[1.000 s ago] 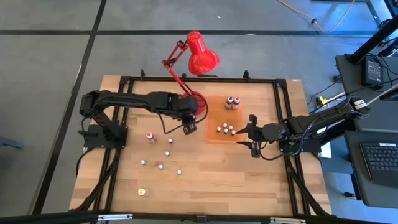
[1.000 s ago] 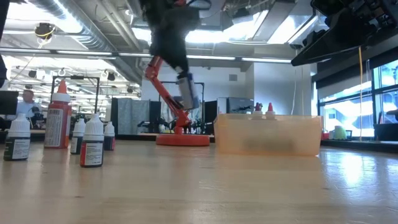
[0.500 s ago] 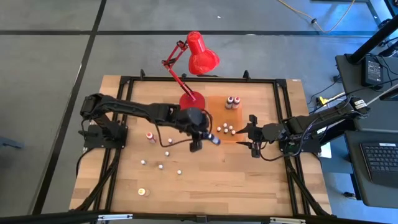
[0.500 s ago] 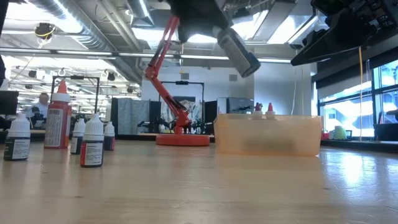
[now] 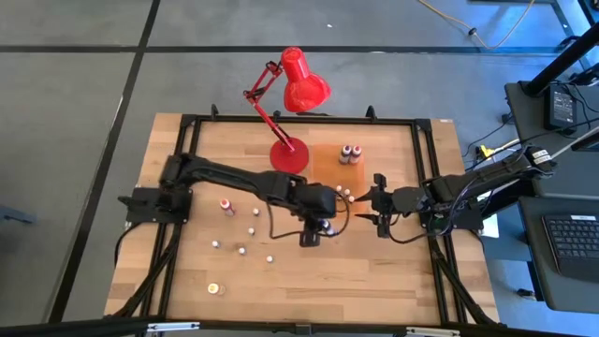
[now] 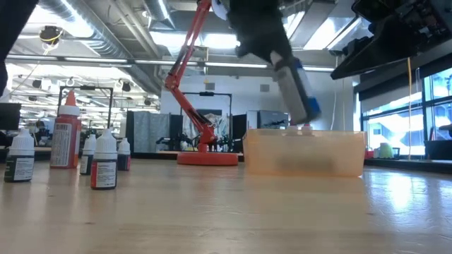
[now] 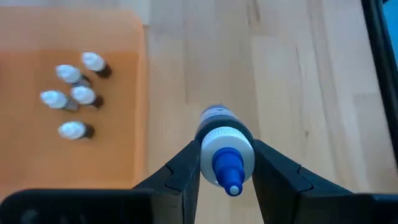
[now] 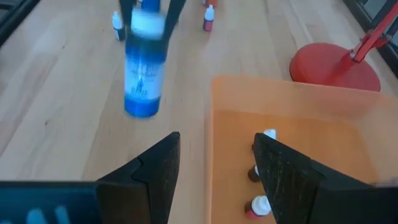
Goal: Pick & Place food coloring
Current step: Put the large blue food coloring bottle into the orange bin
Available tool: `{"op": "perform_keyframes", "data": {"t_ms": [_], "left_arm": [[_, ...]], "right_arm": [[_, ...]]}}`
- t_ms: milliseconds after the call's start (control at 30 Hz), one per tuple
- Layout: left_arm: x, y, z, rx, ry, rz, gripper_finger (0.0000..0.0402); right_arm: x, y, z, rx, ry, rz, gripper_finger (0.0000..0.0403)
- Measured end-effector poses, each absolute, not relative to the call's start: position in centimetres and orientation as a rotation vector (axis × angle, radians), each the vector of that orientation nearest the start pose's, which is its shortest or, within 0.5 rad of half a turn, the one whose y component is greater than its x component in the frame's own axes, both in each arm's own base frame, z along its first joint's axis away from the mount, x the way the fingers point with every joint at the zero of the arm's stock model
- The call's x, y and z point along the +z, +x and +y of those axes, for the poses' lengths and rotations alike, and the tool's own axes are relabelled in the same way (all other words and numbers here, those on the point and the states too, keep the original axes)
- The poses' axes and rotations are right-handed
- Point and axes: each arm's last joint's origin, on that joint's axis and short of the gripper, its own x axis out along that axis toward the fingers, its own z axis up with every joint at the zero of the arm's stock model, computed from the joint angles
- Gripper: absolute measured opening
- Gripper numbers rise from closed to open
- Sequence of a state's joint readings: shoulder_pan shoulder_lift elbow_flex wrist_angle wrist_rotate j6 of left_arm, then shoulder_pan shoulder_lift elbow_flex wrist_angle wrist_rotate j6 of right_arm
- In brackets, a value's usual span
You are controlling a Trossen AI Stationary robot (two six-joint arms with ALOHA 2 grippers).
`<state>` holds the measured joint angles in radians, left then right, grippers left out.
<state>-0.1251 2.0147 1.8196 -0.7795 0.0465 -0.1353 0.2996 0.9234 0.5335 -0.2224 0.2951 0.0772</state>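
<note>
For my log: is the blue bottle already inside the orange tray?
Not yet. The left end effector holds the blue bottle over wood beside the orange tray.

blue bottle [image 8: 142, 68]: motion-blurred — label unreadable
left gripper [image 5: 318, 227]: bottle barely discernible from above
orange tray [image 6: 304, 152]: translucent — the small bottles inside blurred

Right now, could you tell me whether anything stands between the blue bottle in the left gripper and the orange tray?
Nothing visible does. The left gripper holds the blue bottle in the air just outside the orange tray, with only bare table between them. The small bottles sit deeper in the tray.
</note>
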Motion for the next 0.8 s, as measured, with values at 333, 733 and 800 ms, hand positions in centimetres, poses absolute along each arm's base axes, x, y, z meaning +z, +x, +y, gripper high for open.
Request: {"op": "perform_keyframes", "data": {"t_ms": [333,733,800], "left_arm": [[24.1,46.6,-7.0,-0.134,-0.070,1.092,0.0129],[22.3,47.1,-7.1,-0.127,-0.096,1.133,0.0143],[22.4,47.0,-7.1,-0.125,-0.100,1.133,0.0145]], "right_arm": [[21.5,18.7,4.9,-0.018,-0.120,0.619,0.0207],[21.4,18.7,4.9,-0.018,-0.123,0.624,0.0207],[21.4,18.7,4.9,-0.018,-0.123,0.624,0.0207]]}}
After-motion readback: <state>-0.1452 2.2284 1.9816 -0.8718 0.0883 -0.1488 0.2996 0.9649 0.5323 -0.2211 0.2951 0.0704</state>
